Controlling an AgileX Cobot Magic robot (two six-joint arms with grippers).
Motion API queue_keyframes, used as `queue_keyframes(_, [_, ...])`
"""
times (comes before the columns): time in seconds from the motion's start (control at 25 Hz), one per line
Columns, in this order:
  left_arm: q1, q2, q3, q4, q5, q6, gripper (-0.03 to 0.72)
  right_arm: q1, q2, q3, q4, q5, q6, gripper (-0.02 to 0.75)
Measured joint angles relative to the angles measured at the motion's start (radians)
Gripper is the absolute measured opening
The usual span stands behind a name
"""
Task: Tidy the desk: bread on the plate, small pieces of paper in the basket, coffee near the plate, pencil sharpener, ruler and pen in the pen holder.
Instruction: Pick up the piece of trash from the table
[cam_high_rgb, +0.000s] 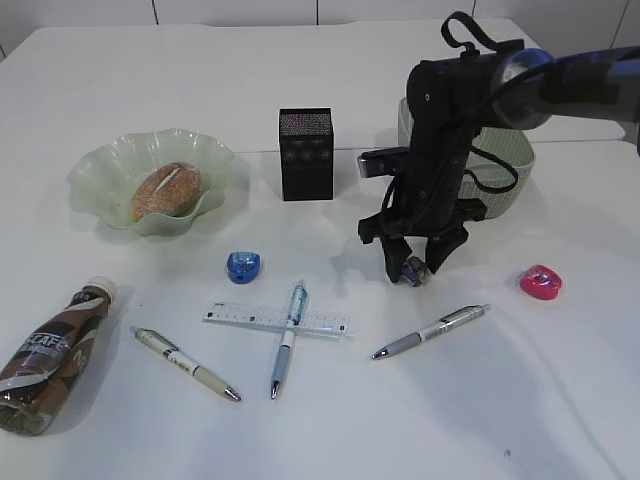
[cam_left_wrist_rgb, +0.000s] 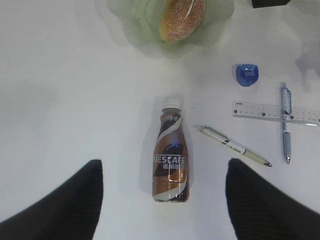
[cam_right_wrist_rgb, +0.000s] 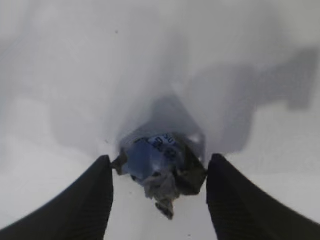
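Working across the scene from the left, I find the coffee bottle (cam_high_rgb: 48, 354) lying on its side at the near left edge of the surface (cam_high_rgb: 520, 400), well apart from the plate (cam_high_rgb: 100, 165); in my judgement that step is not done. My left fingers (cam_left_wrist_rgb: 50, 205) hang spread wide above the bottle, holding nothing. The bread (cam_high_rgb: 166, 190) sits on the green scalloped plate, so I count that step complete.

Next, a cream pen (cam_high_rgb: 184, 363), a blue sharpener (cam_high_rgb: 243, 265), a clear ruler (cam_high_rgb: 276, 319) and a blue pen (cam_high_rgb: 287, 338) lying across the ruler all rest loose on the surface. The black pen holder (cam_high_rgb: 306, 153) stands upright behind them; I cannot see into it, and nothing shows above its rim.

Right of centre, my right fingers (cam_high_rgb: 419, 261) are down at a crumpled scrap of paper (cam_right_wrist_rgb: 159, 172), one on each side of it. They stand apart, and I cannot tell whether they have contact with it. The scrap is on or just off the surface, not yet in the basket (cam_high_rgb: 510, 150) behind the arm. A silver pen (cam_high_rgb: 430, 331) and a red sharpener (cam_high_rgb: 540, 282) lie further right, untouched.

I judge one step of several finished, the paper step in hand.

The surface is plain white, matt and otherwise bare. Behind it, only a pale panelled wall shows.
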Motion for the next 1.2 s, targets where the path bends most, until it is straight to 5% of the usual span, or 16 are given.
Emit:
queue_keyframes(0.24, [0.000, 0.000, 0.000, 0.000, 0.000, 0.000, 0.538, 0.000, 0.010, 0.000, 0.000, -0.002, -0.002, 0.442])
queue_keyframes(0.56, [0.000, 0.000, 0.000, 0.000, 0.000, 0.000, 0.538, 0.000, 0.011, -0.017, -0.002, 0.006, -0.002, 0.209])
queue_keyframes(0.88, [0.000, 0.000, 0.000, 0.000, 0.000, 0.000, 0.538, 0.000, 0.011, -0.023, -0.004, 0.037, -0.005, 0.084])
queue_keyframes(1.2, [0.000, 0.000, 0.000, 0.000, 0.000, 0.000, 0.538, 0.000, 0.011, -0.121, 0.002, 0.053, -0.012, 0.048])
